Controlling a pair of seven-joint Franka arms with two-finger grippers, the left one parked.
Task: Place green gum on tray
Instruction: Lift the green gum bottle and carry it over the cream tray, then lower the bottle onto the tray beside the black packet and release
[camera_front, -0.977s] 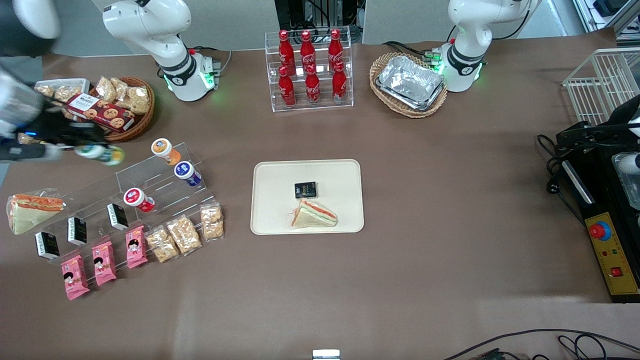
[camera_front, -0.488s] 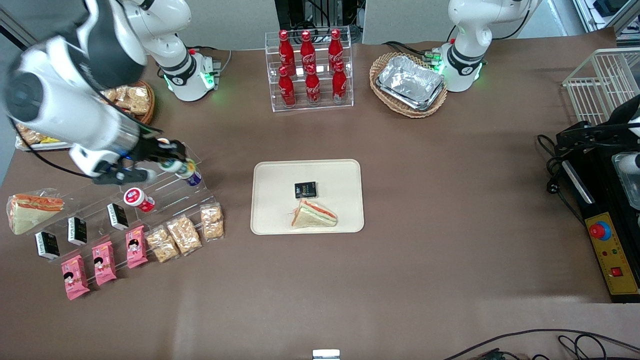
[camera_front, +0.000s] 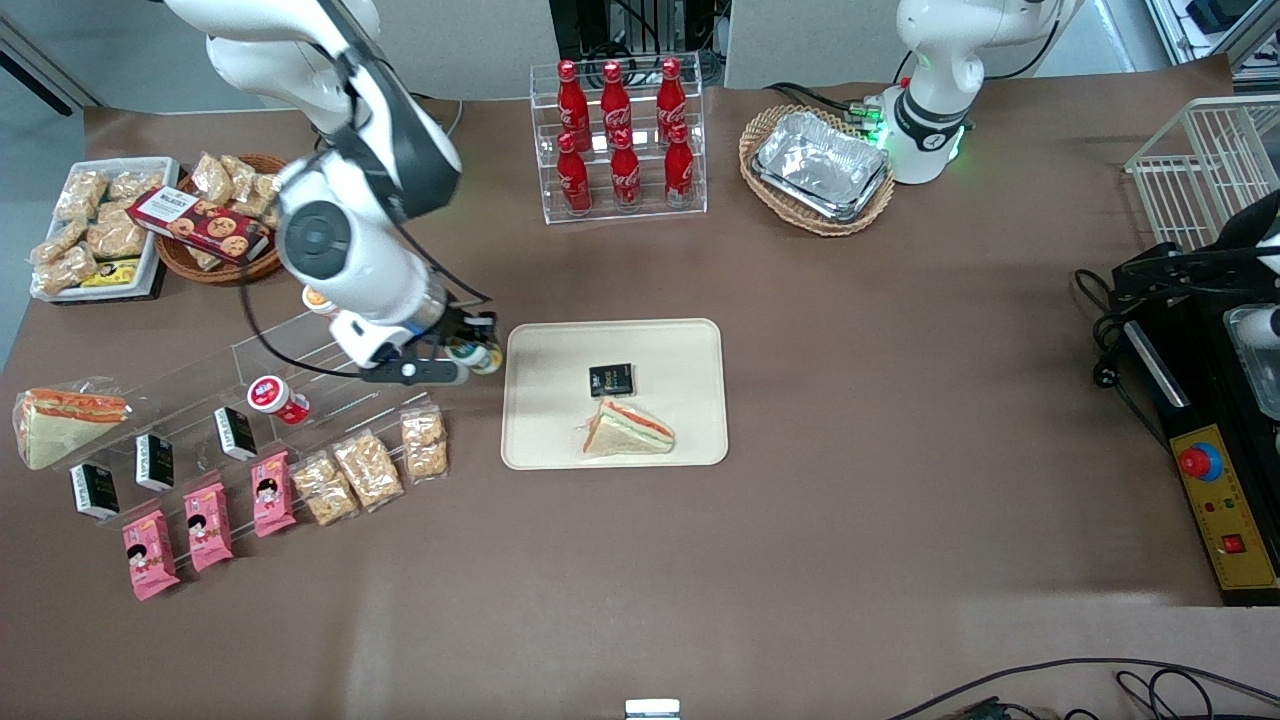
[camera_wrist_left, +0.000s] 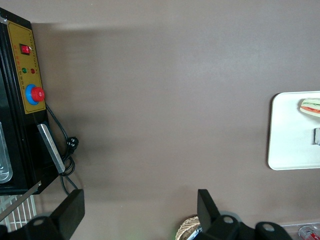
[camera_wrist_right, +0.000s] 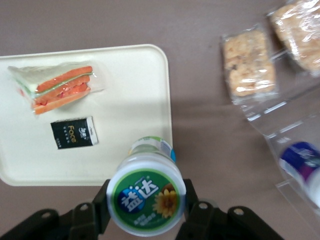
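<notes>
My gripper (camera_front: 478, 356) (camera_wrist_right: 146, 195) is shut on the green gum (camera_wrist_right: 146, 194), a white canister with a green-and-white lid, also seen as a small canister in the front view (camera_front: 481, 357). It hangs in the air just beside the edge of the cream tray (camera_front: 545, 440) (camera_wrist_right: 150, 100) that faces the working arm's end of the table. On the tray lie a wrapped sandwich (camera_front: 628, 430) (camera_wrist_right: 59, 88) and a small black packet (camera_front: 611, 379) (camera_wrist_right: 74, 132).
A clear stepped stand (camera_front: 300, 365) holds an orange-lidded (camera_front: 316, 298), a red-lidded (camera_front: 273, 397) and a blue-lidded canister (camera_wrist_right: 305, 165). Snack packets (camera_front: 423, 443) (camera_wrist_right: 248, 63), pink packets (camera_front: 208, 525) and black boxes (camera_front: 155, 461) lie nearby. A cola bottle rack (camera_front: 620, 140) and a foil-tray basket (camera_front: 818, 168) stand farther from the front camera.
My arm has swung from the working arm's end of the table, over the stepped stand, toward the tray, carrying the green gum with it.
</notes>
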